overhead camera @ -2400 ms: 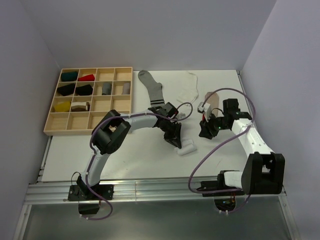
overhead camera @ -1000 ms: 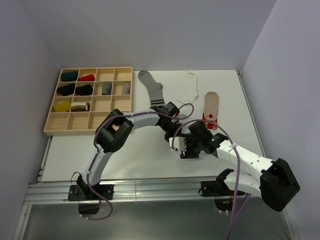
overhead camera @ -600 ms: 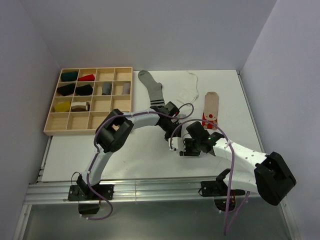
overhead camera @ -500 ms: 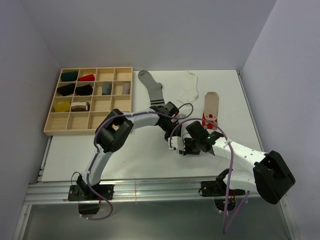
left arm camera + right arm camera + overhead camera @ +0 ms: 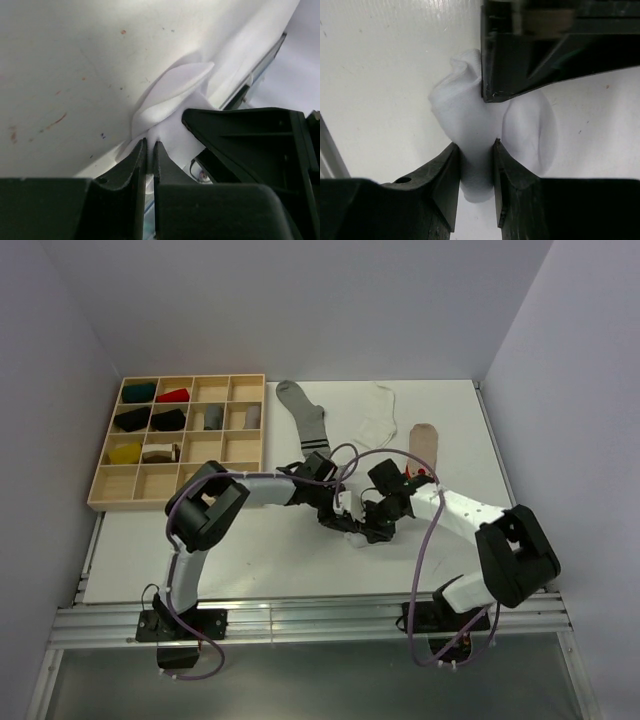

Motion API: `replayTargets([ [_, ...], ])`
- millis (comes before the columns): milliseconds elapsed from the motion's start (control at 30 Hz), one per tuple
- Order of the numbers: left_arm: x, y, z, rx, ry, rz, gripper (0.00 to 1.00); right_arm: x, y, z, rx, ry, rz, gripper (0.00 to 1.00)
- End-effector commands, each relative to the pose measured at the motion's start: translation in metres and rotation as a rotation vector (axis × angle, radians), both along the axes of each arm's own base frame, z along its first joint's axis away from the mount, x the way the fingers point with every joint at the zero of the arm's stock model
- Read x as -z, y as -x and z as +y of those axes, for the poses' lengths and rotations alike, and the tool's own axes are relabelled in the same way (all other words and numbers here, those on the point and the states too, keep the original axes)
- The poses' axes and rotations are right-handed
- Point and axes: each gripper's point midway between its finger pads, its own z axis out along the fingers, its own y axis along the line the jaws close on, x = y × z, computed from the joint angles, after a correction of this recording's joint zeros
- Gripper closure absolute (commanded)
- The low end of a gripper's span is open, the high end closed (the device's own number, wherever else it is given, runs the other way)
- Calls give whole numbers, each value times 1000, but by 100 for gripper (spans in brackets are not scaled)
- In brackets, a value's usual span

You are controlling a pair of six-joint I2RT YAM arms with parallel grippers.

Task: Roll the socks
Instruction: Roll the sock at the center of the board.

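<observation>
Top cam, L to R. Wooden tray (image 5: 150, 482) sits at 10 o'clock on the table (image 5: 250, 560), w/ small dark, red, yellow and grey items in its upper compartments. Grey sock (image 5: 305, 420) w/ black stripes lies flat at 12 o'clock, striped end pointing to 6.

L gripper (image 5: 335, 515) is low near table centre. On its wrist cam I see the fingers (image 5: 137, 165) almost pressed together, nipping a thin fold of the white sock bundle (image 5: 353, 534).

That bundle lies on the table just past centre toward 5 o'clock, between both grippers. R gripper (image 5: 370, 527) comes at it from 3 o'clock. R wrist cam shows its fingers (image 5: 445, 175) pinching the bundle's near end, fabric bulging out beyond them, and the L gripper's black body right above.

Flat white sock (image 5: 378, 420) lies at 1 o'clock, apart from the grey one. Beige sock (image 5: 424, 440) is at 2 o'clock, its red-and-white end partly behind the R arm.
</observation>
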Motion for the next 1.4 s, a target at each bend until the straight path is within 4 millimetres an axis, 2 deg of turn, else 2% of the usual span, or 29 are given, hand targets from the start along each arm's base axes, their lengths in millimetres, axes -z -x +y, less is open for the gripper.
replayTargets([
  [0,-15,-29,1,-138,-7,-133,87,10,10,-7,26,28,137,75],
  [100,-25,-37,8,-194,-9,-203,87,14,6,-8,48,40,219,75],
  [167,-24,-39,19,-237,-45,-238,84,16,5,-11,74,55,281,75],
  [200,-38,-49,19,-271,-19,-293,82,17,0,-10,76,61,300,75],
  [267,-45,-50,25,-291,-14,-327,78,18,1,-11,93,66,345,75],
  [433,-53,-58,41,-347,-40,-418,73,19,-12,-10,130,76,406,75],
  [533,-56,-65,58,-394,-93,-500,72,16,-15,-9,154,82,453,75],
  [600,-61,-58,70,-425,-99,-530,70,17,-16,-8,169,87,485,75],
  [633,-54,-55,79,-454,-106,-533,69,17,-14,-8,171,88,500,75],
  [667,-67,-56,82,-473,-78,-564,69,18,-16,-7,175,88,510,75],
  [700,-68,-52,84,-465,-74,-574,69,18,-16,-6,179,89,517,75],
  [800,-74,-57,102,-494,-196,-745,68,19,-21,-5,196,94,520,75],
  [900,-87,-50,97,-409,-253,-915,66,18,-22,-5,205,102,532,75],
  [967,-90,-37,86,-276,-282,-1042,66,19,-23,-5,211,105,540,75],
  [1000,-93,-39,85,-259,-295,-1095,66,19,-23,-5,213,108,546,75],
  [1033,-92,-29,80,-148,-315,-1179,66,20,-23,-5,216,106,551,75],
  [1100,-89,-20,73,-57,-324,-1241,63,19,-24,-4,225,108,559,75],
  [1200,-95,-4,57,78,-318,-1386,57,20,-23,-4,236,113,587,75],
  [1233,-103,4,44,101,-283,-1407,56,20,-22,-4,237,117,598,75],
  [1367,-96,16,21,256,-271,-1512,53,20,-23,-4,253,122,613,76],
])
